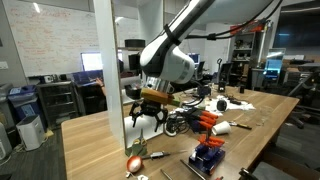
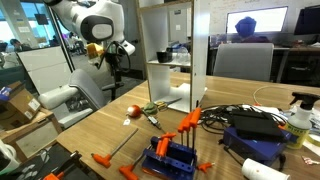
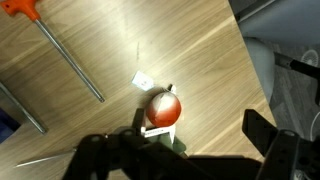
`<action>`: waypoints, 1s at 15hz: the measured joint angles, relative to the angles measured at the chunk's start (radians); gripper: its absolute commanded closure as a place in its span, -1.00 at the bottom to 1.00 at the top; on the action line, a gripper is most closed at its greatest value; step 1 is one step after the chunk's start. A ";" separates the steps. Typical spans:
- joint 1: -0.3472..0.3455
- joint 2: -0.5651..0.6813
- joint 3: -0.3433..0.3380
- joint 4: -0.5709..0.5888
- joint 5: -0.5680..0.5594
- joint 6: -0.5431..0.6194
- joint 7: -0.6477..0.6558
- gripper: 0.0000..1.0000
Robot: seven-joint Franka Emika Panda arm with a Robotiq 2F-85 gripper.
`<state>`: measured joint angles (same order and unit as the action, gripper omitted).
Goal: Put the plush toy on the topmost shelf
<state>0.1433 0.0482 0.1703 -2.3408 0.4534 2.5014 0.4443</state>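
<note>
Plush toy (image 3: 163, 108): roundish, no long axis noted. It is located on the wooden table (image 3: 205, 50), almost directly beneath the gripper (image 3: 182, 150) and clear of it. Fingers are held apart, straddling its line. A straight descent is judged sufficient.

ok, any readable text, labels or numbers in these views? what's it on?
No text can be read in any view.
Whiteboard: handwriting, too blurred to read.
Monitor: screen content too small to read.
White tag beside the plush toy: no legible print.
</note>
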 measured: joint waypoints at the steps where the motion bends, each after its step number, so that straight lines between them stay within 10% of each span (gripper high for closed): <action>1: 0.013 0.030 0.004 0.002 -0.046 0.032 0.044 -1.00; 9: 0.114 0.271 -0.071 0.103 -0.428 0.134 0.322 -1.00; 15: 0.138 0.450 -0.133 0.284 -0.470 0.125 0.335 -1.00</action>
<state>0.2809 0.4985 0.0373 -2.0568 -0.0171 2.6266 0.7794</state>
